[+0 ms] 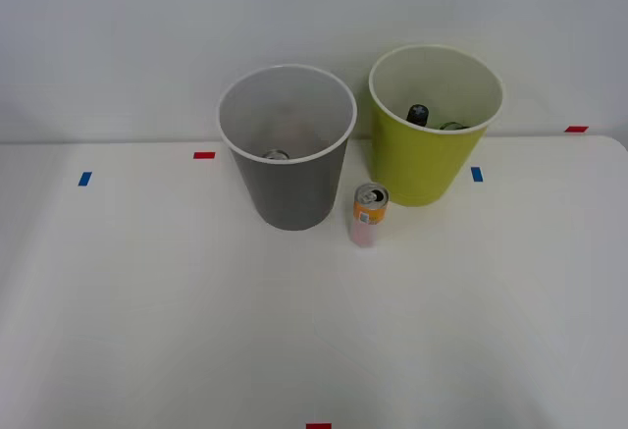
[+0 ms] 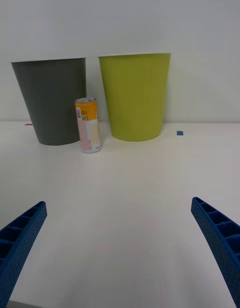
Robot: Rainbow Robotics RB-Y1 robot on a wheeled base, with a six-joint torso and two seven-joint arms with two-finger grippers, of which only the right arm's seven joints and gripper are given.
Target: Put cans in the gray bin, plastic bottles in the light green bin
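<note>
While the jaws gape, the orange can (image 1: 369,215) stands between bins.

On the white tabletop (image 1: 147,301) stand two round tapered bins side by side near the far edge. The gray bin (image 1: 289,188) is on the left, and a silver can top (image 1: 276,154) shows inside it. The light green bin (image 1: 424,159) is on the right; inside it a bottle's black cap (image 1: 418,113) is visible. An orange and pale pink can (image 1: 368,215) stands upright just in front of the gap between the bins, close to both. Small red and blue tape marks dot the tabletop.
</note>
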